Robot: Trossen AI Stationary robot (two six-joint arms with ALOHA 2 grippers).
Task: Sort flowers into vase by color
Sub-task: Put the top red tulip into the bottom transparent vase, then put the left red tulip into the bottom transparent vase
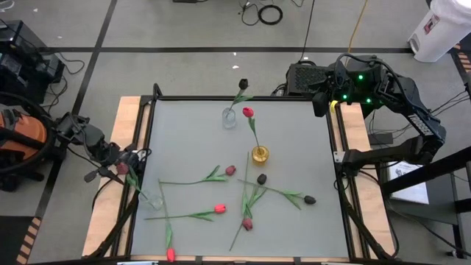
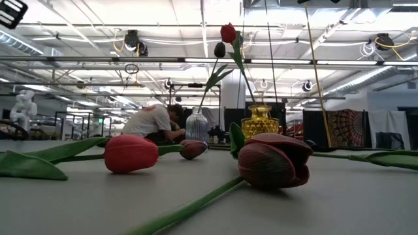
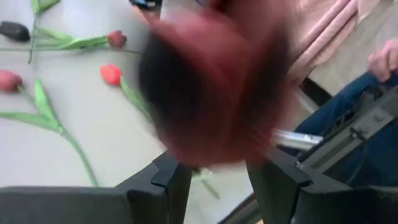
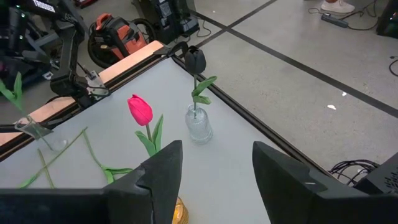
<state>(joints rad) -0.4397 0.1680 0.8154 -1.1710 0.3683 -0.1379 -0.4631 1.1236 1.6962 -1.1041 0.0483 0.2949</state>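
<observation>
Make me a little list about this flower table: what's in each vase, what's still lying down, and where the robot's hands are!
Clear vase: one black tulip, standing up
Yellow vase: one red tulip, standing up
Loose tulips: six lying flat on the table, with red, maroon and black mixed
Left gripper: at the table's left edge, with a maroon tulip right in front of it; unclear whether it is held
Right gripper: open, empty, waiting near the far right corner
</observation>
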